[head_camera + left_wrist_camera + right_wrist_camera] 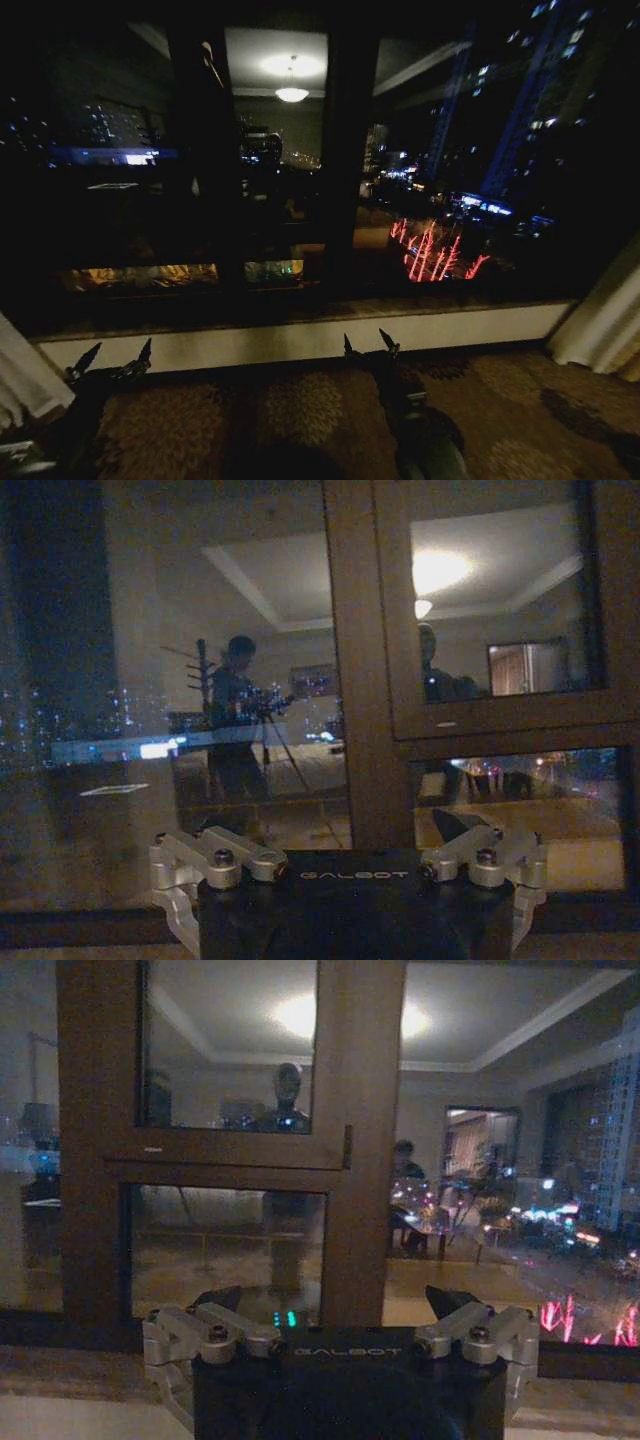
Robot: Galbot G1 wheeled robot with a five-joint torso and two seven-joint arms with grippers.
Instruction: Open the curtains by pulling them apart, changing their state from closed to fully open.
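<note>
Both arms are black; the left gripper [355,845] and right gripper [340,1310] share a black body lettered GALBOT, silver linkage brackets on each side with dark bolts; pointed dark fingertips [388,341].

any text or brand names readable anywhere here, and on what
"GALBOT" on the black body of the left gripper, left wrist view.
"GALBOT" on the black body of the right gripper, right wrist view, fainter.
City lights and red glow outside the window: no readable lettering.
</note>
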